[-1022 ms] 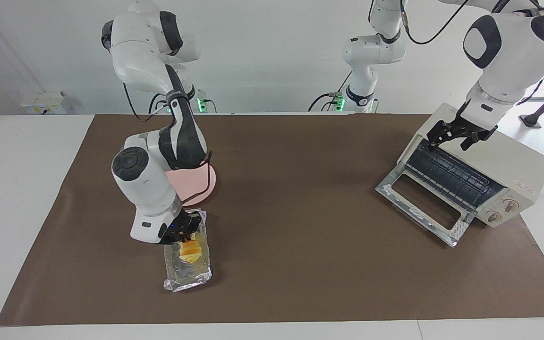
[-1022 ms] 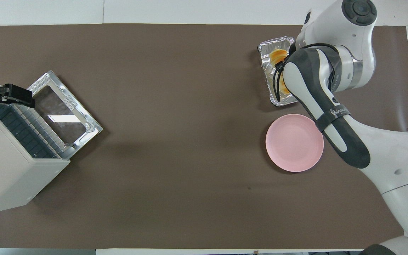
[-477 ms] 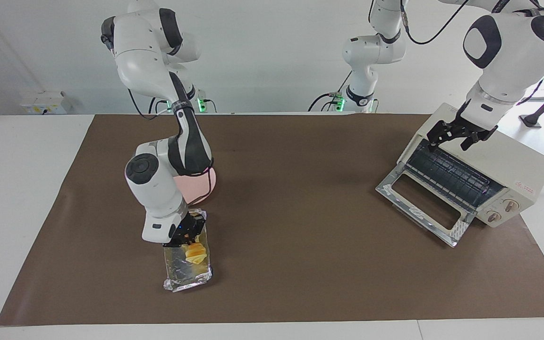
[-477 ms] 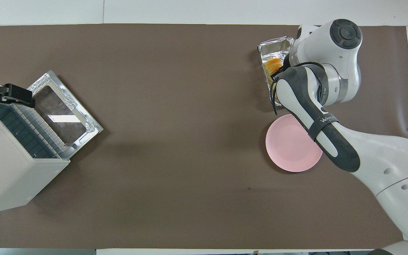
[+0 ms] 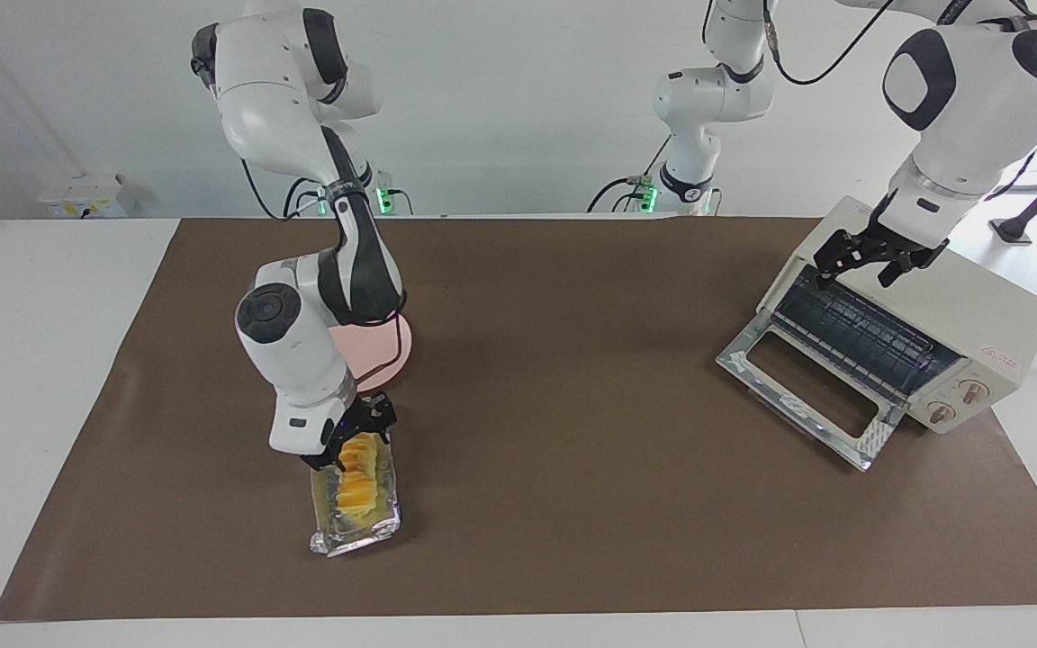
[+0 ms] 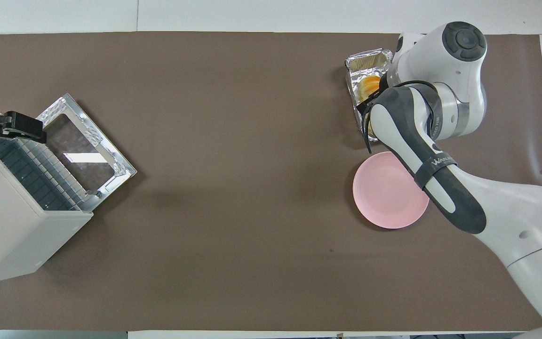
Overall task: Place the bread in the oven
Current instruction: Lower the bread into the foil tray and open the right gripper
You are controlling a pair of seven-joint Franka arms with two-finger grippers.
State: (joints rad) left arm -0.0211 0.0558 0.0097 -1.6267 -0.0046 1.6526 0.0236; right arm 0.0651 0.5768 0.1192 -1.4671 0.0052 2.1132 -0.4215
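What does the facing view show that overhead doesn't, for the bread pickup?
Facing only: the right gripper at the bread, which runs lengthwise over the foil tray; the oven knobs; both arm bases.

Overhead only: most of the pink plate, which lies nearer the robots than the tray; here the right arm hides its gripper and most of the bread.

Both: oven door down, left gripper over the oven.

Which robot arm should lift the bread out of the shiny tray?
The right one, most likely. Its gripper is already down at the bread in the foil tray. The left gripper waits over the oven, whose door hangs open.
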